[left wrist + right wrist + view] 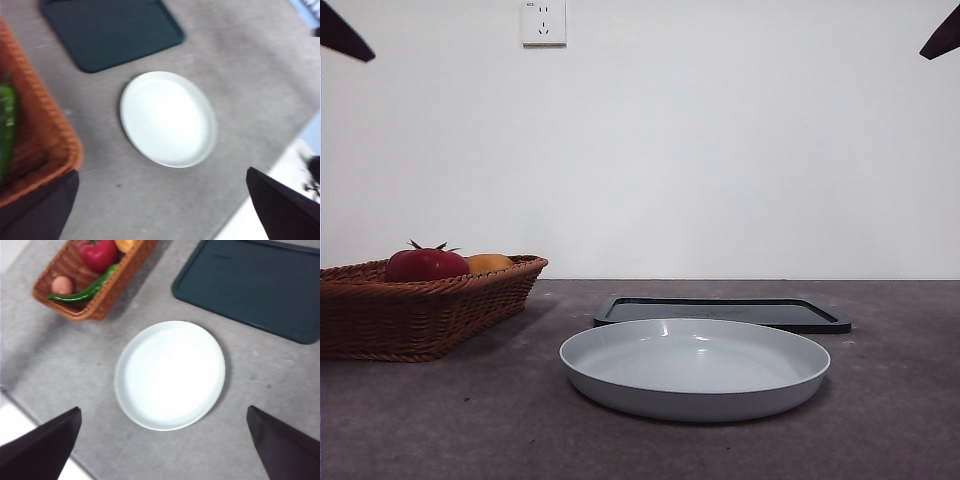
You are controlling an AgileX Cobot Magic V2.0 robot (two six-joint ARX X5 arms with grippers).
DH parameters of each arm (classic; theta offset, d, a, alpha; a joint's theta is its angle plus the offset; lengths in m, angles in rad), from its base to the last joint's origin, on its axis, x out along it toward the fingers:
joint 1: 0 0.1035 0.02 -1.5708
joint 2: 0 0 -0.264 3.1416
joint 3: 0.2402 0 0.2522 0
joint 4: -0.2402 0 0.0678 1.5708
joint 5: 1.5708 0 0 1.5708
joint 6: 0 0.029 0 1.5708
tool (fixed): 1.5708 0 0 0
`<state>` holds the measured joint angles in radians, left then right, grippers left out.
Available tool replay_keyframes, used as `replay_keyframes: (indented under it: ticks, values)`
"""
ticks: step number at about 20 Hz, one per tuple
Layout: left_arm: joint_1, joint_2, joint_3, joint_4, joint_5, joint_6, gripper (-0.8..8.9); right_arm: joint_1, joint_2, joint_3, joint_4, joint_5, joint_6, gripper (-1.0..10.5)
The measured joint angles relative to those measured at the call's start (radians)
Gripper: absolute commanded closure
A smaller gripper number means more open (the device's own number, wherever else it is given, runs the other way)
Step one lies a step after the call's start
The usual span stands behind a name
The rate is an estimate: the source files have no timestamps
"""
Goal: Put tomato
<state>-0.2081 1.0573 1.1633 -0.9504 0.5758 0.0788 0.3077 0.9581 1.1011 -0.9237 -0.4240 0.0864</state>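
The tomato (425, 264) lies in the basket (440, 310) beside the orange fruit (490, 262), untouched, with the plate (695, 385) bare near the basket, likely its destination, while the left hand (160, 200) and right hand (165, 440) hang high above the table, both released and spread wide.

- You've got a grey, speckled table (440, 420).
- Wicker basket (410, 310) sits on it at your front-view left.
- White plate (695, 368) at centre, near edge.
- Dark tray (720, 312) lies flat just behind the plate.
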Motion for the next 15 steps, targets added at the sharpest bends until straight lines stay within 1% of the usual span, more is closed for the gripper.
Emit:
replay_keyframes:
  ticks: [6, 9, 11, 12, 15]
  values:
    - [0.000, 0.106, 0.000, 0.006, -0.165, -0.017, -0.60, 0.000, 0.000, 0.000, 0.000, 0.042, 0.001, 3.5]
    - [0.001, 0.203, 0.000, 0.082, -0.321, -0.019, -0.60, 0.000, 0.000, 0.000, 0.000, 0.058, 0.001, 3.5]
    - [0.008, 0.276, 0.000, 0.151, -0.416, -0.036, -0.60, 0.000, 0.000, 0.000, 0.000, 0.058, 0.008, 3.5]
    - [0.014, 0.324, 0.001, 0.186, -0.443, -0.047, -0.60, 0.000, 0.000, 0.000, 0.000, 0.058, 0.008, 3.5]
    - [0.017, 0.445, 0.010, 0.244, -0.447, -0.055, -0.60, 0.000, 0.000, 0.000, 0.000, 0.058, 0.017, 3.5]
